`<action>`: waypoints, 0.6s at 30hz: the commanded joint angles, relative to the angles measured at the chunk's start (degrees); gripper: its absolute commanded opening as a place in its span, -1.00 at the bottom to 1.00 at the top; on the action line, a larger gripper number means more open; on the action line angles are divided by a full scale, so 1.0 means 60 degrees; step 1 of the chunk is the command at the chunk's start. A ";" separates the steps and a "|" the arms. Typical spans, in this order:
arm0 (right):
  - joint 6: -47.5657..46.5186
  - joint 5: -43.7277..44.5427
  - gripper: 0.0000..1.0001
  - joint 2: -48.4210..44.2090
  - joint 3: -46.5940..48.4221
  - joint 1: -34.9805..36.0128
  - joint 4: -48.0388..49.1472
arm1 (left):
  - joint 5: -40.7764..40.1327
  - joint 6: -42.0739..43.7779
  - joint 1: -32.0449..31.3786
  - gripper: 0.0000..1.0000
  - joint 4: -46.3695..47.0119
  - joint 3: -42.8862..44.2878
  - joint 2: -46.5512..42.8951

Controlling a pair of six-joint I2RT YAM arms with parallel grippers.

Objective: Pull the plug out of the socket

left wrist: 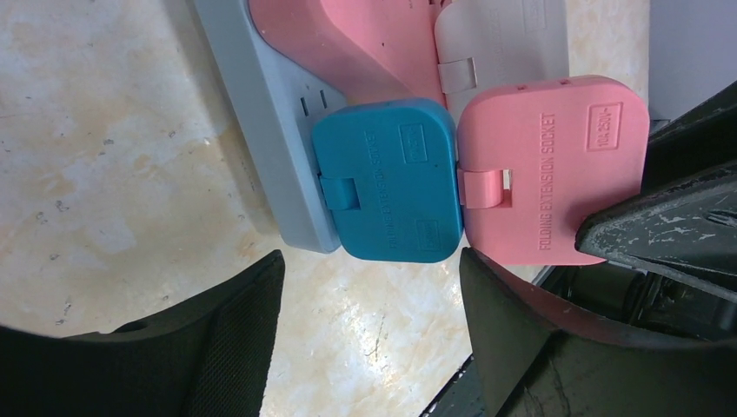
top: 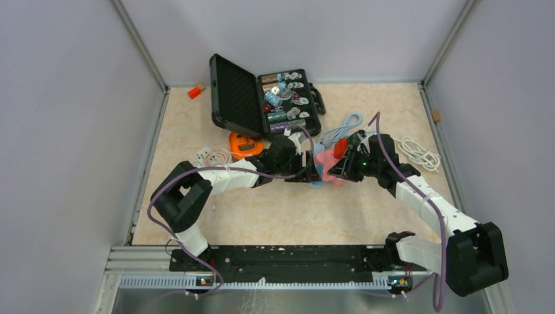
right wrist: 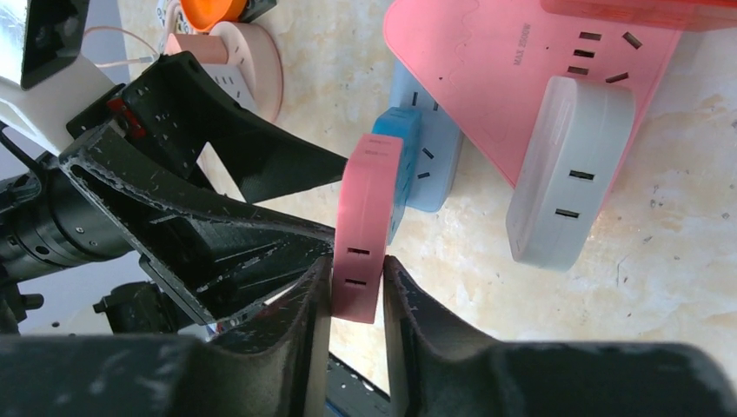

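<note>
A cluster of joined socket pieces lies mid-table (top: 324,163). In the left wrist view a pink folding block (left wrist: 552,169) sits next to a blue one (left wrist: 382,178), which sits against a grey-blue strip (left wrist: 269,113). My right gripper (right wrist: 358,295) is shut on the pink block's (right wrist: 365,226) lower end, one finger on each flat face. The blue block (right wrist: 398,139) is just behind it. My left gripper (left wrist: 365,339) is open and empty, with its fingers (left wrist: 200,347) spread just short of the blue block. Both grippers meet at the cluster (top: 307,171), (top: 335,171).
A large pink socket plate (right wrist: 513,78) with a white adapter (right wrist: 569,174) lies beyond. An open black case (top: 262,98) stands at the back. An orange object (top: 243,144), a round pink socket (right wrist: 252,69), a blue cable (top: 343,127) and a white cable (top: 415,150) lie around.
</note>
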 commanded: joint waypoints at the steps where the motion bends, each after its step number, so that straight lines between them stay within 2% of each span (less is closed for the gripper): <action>1: -0.0161 -0.0320 -0.56 0.0130 -0.0031 -0.0052 0.0433 | 0.0112 0.0243 -0.0061 0.49 0.0496 0.0416 0.0082; 7: -0.0146 -0.0397 -1.00 0.0285 0.0040 -0.0071 0.0493 | -0.0213 0.0306 -0.0075 0.46 0.0258 0.0524 0.0234; 18: 0.0065 -0.0970 -1.00 0.0145 0.0160 -0.0260 0.0480 | -0.1194 -0.0281 -0.0061 0.33 -0.0462 0.0549 0.0413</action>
